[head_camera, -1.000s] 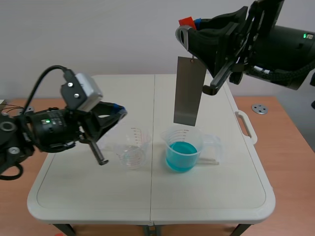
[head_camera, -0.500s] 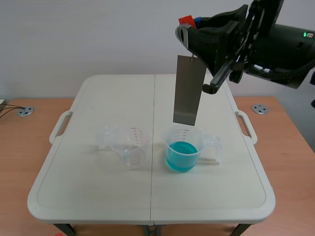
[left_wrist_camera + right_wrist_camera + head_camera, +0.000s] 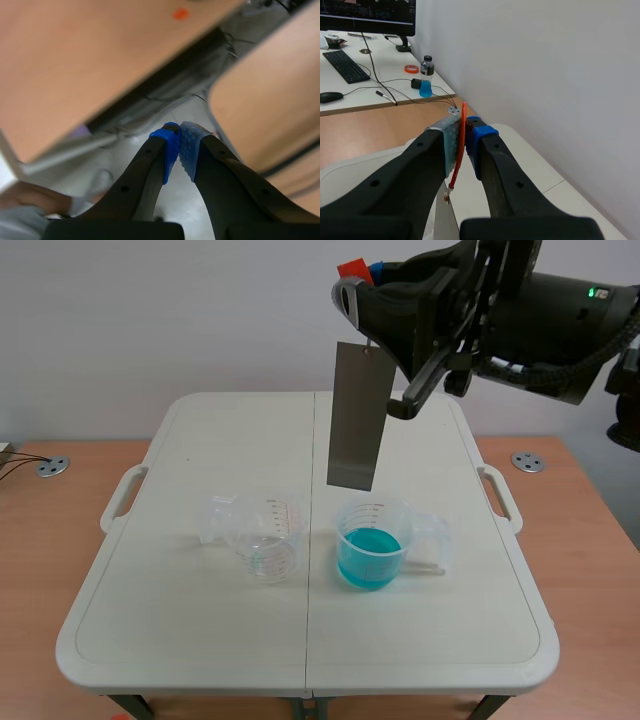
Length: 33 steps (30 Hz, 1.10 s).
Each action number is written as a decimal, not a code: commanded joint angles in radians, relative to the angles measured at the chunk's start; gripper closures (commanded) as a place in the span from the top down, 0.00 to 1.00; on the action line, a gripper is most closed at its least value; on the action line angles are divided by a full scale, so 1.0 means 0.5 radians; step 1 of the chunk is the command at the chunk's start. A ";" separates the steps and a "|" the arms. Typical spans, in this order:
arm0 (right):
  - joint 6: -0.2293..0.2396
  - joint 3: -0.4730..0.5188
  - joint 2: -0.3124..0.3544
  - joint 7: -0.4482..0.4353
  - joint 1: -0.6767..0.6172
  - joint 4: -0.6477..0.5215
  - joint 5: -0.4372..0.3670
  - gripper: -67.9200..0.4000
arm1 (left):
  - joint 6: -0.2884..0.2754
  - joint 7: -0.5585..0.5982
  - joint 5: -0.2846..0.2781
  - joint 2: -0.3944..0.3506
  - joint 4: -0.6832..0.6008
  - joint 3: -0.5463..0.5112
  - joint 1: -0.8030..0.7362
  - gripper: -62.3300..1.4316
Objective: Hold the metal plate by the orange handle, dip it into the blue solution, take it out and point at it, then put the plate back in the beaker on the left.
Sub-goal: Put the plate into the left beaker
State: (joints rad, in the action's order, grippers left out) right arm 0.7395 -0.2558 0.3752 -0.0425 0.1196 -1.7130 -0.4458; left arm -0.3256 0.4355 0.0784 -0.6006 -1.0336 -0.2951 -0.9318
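The grey metal plate (image 3: pixel 358 417) hangs upright in the air from its orange handle (image 3: pixel 353 269), its lower edge above and slightly left of the beaker of blue solution (image 3: pixel 370 543). My right gripper (image 3: pixel 365 278) is shut on that handle, high over the table's middle. In the right wrist view the thin orange handle (image 3: pixel 461 150) is pinched between the pads of my right gripper (image 3: pixel 462 131). An empty clear beaker (image 3: pixel 262 535) stands to the left of the blue one. My left gripper (image 3: pixel 178 136) is shut on nothing and faces the floor beside the desks; it is out of the scene view.
Both beakers stand on a white folding table (image 3: pixel 180 630) with side handles (image 3: pixel 124 496). Brown desks lie to either side. In the right wrist view a desk holds a keyboard (image 3: pixel 344 65), a bottle with blue liquid (image 3: pixel 425 76) and cables.
The left arm, near the empty beaker a second ago, has left the scene view. My right gripper has carried the plate a little to the left.
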 commanded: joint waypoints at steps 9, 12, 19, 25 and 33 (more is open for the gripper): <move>0.012 -0.129 -0.201 0.101 0.132 -0.044 -0.004 0.02 | -0.011 0.008 0.030 0.271 0.187 0.338 -0.025 0.05; 0.012 -0.174 -0.267 0.136 0.153 -0.044 0.031 0.02 | -0.011 -0.080 0.046 0.356 0.236 0.465 -0.025 0.05; 0.011 -0.247 -0.425 0.200 0.166 -0.033 0.122 0.02 | -0.011 -0.150 0.046 0.518 0.328 0.632 -0.018 0.05; 0.003 -0.311 -0.536 0.218 0.189 0.031 0.216 0.02 | -0.011 -0.246 0.045 0.569 0.433 0.659 0.079 0.05; -0.027 -0.391 -0.640 0.216 0.284 0.209 0.222 0.02 | -0.011 -0.245 0.044 0.568 0.526 0.659 0.175 0.05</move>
State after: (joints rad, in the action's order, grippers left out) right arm 0.7258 -0.4519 0.0654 0.0807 0.2371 -1.6012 -0.3214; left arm -0.3256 0.3038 0.1036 -0.3107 -0.7647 0.0368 -0.8310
